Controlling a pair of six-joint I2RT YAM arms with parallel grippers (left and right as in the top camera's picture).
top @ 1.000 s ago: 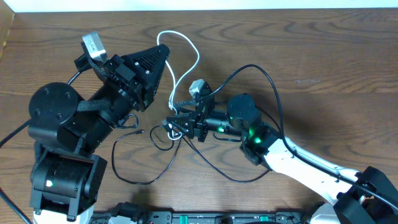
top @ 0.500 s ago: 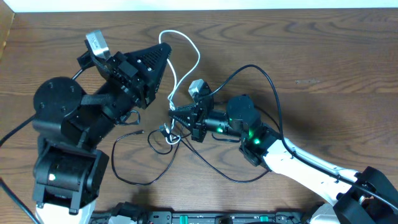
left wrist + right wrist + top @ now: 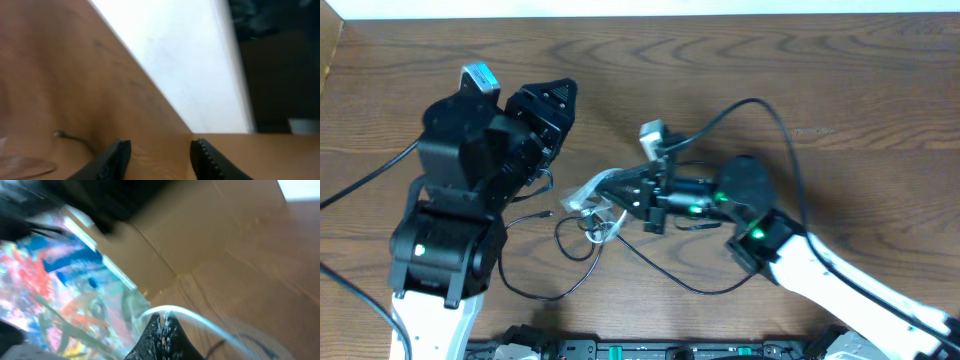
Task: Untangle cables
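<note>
Left wrist view: left tool (image 3: 160, 148) sits at the bottom edge, fingers apart w/ nothing btwn them. Behind it are the wood bench (image 3: 50, 75) and a white wall (image 3: 170, 60) at upper centre. A thin dark cord (image 3: 75, 140) lies on the wood at lower left, clear of the fingers; can't tell which cable it belongs to.

Right wrist view: heavy blur. Right tool (image 3: 162, 325) is at bottom centre, fingers pressed together and clamped on the white cable (image 3: 200, 320), which arcs out from the tips toward the lower right. The rest of the frame is smeared, but shows a colourful sheet at left, cardboard across the top and the wood bench at right.

Overhead view: the left arm fills the left side, w/ the left tool a black wedge at upper left of centre; its fingers can't be told apart from here. The right arm comes in from the lower right, and the right tool reaches mid-frame, w/ the white cable a pale blur at its tips. The black cables (image 3: 582, 250) lie on the bench just below that, tangled close under the right tool and looping toward the bottom edge. One thin cord end (image 3: 532, 214) lies btwn the two arms, apart from both tools.
</note>
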